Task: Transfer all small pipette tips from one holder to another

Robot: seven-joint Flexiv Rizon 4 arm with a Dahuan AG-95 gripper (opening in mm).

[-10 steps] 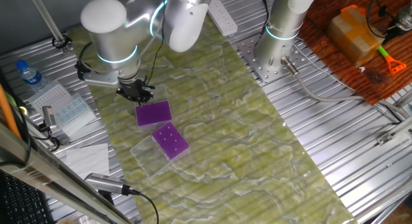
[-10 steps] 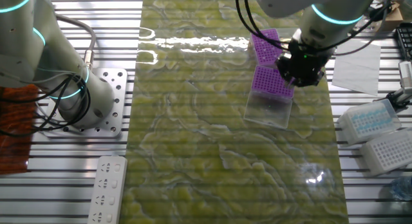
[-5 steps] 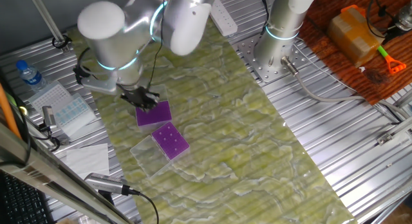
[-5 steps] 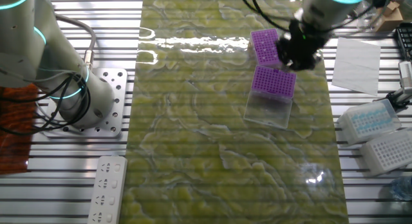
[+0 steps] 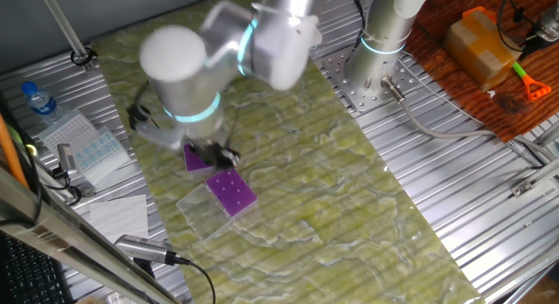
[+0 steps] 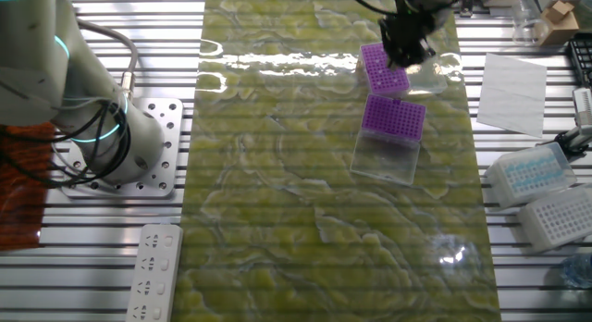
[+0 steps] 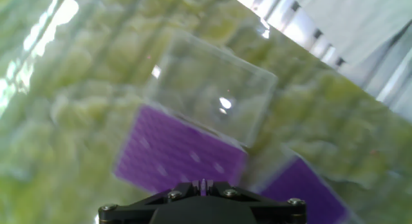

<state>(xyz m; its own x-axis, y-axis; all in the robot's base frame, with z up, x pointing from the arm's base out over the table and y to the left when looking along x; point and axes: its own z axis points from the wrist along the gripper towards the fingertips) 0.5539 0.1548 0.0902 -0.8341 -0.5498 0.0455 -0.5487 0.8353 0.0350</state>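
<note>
Two purple racks lie on the green mat. One rack [image 5: 232, 193] [image 6: 393, 116] [image 7: 180, 159] carries small pipette tips [image 5: 230, 187] as pale specks and sits beside a clear lid [image 5: 203, 212] [image 6: 387, 157] [image 7: 212, 98]. The other rack [image 5: 194, 159] [image 6: 382, 68] [image 7: 302, 185] is partly hidden by my hand. My gripper [image 5: 215, 154] [image 6: 404, 44] [image 7: 204, 183] hangs above the racks, blurred by motion. Its fingers stand close together with a thin pale sliver, a small pipette tip, between them.
White tip boxes [image 6: 536, 169] [image 5: 87, 142], paper sheets [image 6: 511, 81] and a water bottle [image 5: 39, 100] lie beside the mat. A second arm's base [image 5: 376, 64] [image 6: 111, 146] stands on the metal table, with a power strip [image 6: 157, 271] nearby. A second clear lid [image 6: 435, 72] lies by the far rack.
The arm swung fast. In one fixed view the gripper moved right and down over the racks; in the other it went from the plain rack up to the speckled rack.
</note>
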